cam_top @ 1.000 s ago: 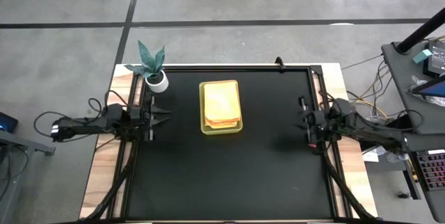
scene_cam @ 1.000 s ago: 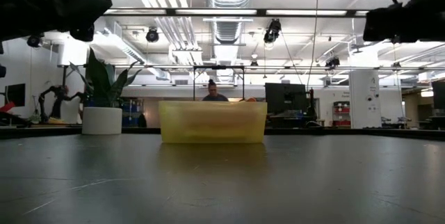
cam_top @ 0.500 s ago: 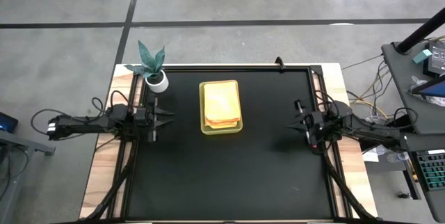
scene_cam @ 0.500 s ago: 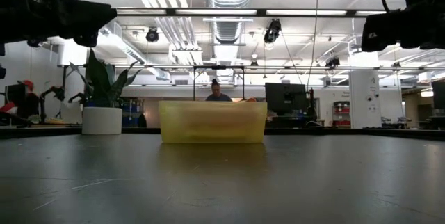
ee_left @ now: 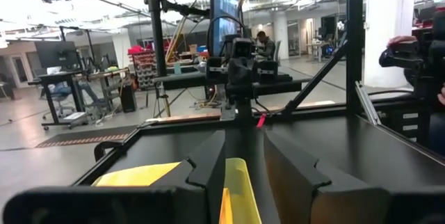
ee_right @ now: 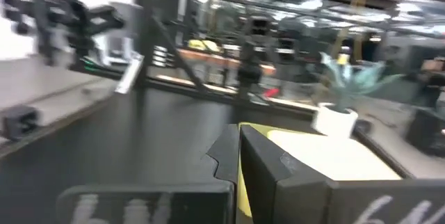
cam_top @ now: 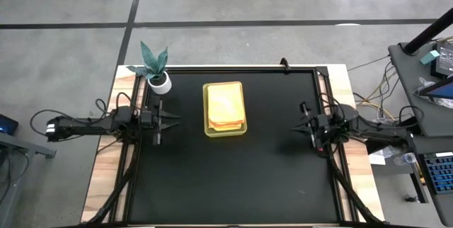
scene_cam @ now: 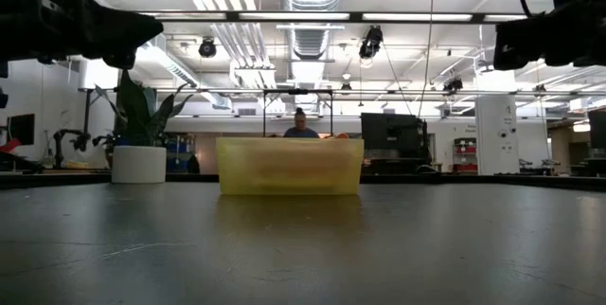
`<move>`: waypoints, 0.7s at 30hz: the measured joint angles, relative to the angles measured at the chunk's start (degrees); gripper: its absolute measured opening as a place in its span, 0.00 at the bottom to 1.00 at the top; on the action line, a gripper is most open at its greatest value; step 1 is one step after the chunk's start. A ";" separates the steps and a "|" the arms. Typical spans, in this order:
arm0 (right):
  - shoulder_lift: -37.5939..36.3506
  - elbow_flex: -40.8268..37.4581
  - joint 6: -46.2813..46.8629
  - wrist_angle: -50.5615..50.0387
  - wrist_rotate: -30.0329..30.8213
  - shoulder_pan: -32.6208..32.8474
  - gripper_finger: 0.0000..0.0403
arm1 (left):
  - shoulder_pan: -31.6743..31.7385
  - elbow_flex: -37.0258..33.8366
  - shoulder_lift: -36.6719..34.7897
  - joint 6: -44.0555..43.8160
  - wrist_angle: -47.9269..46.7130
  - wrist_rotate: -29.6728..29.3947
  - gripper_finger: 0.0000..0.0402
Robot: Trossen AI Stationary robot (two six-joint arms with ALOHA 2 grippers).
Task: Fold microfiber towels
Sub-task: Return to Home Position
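Left gripper [cam_top: 170, 120] is hanging slightly parted and empty, with towels [cam_top: 225, 107] lying in the tray [cam_top: 206, 118] ahead. Right gripper [cam_top: 299, 124] is facing it; opening, can't tell.

Overhead straight down, table-level across, wrists inward, all sharing tray [cam_top: 205, 115]

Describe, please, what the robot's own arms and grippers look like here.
Both arms are slim, dark and jointed, with loose black cables looping along them: the left arm and the right arm. Each ends in a black gripper on a crossbar, the left gripper and the right gripper. The left one's fingers are blocky, matte black.
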 joint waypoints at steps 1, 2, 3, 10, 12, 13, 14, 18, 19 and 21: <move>-0.33 0.00 -0.89 -0.40 2.42 1.20 0.02 | 0.00 0.00 0.12 0.00 -0.04 0.02 0.21; -0.35 0.00 -1.71 -0.74 5.15 2.56 0.02 | 0.01 0.00 0.12 0.00 -0.07 0.00 0.21; -0.35 -0.01 -1.95 -1.07 8.46 3.92 0.02 | 0.01 0.00 0.13 0.00 -0.03 0.01 0.21; -0.40 -0.04 -2.09 -3.03 20.77 9.30 0.02 | 0.00 0.00 0.35 0.01 -0.06 0.00 0.21; -0.40 -0.04 -3.78 -2.98 20.76 9.38 0.02 | 0.00 0.00 0.35 0.02 0.01 0.00 0.21; -0.40 -0.04 -4.97 -2.91 20.77 9.37 0.02 | 0.00 0.00 0.40 0.02 0.00 0.00 0.21; -0.39 -0.07 -5.83 -2.78 20.74 9.37 0.02 | 0.00 0.00 0.41 0.02 -0.02 0.00 0.21; -0.22 -0.07 -5.98 -2.68 20.73 9.37 0.02 | 0.00 0.00 0.43 0.00 -0.02 0.00 0.21; -0.22 -0.07 -5.59 -2.68 20.73 9.37 0.02 | 0.00 0.00 0.41 0.02 -0.02 0.00 0.21; -0.22 -0.07 -5.25 -2.64 20.70 9.37 0.02 | 0.00 0.00 0.42 0.00 -0.02 0.00 0.21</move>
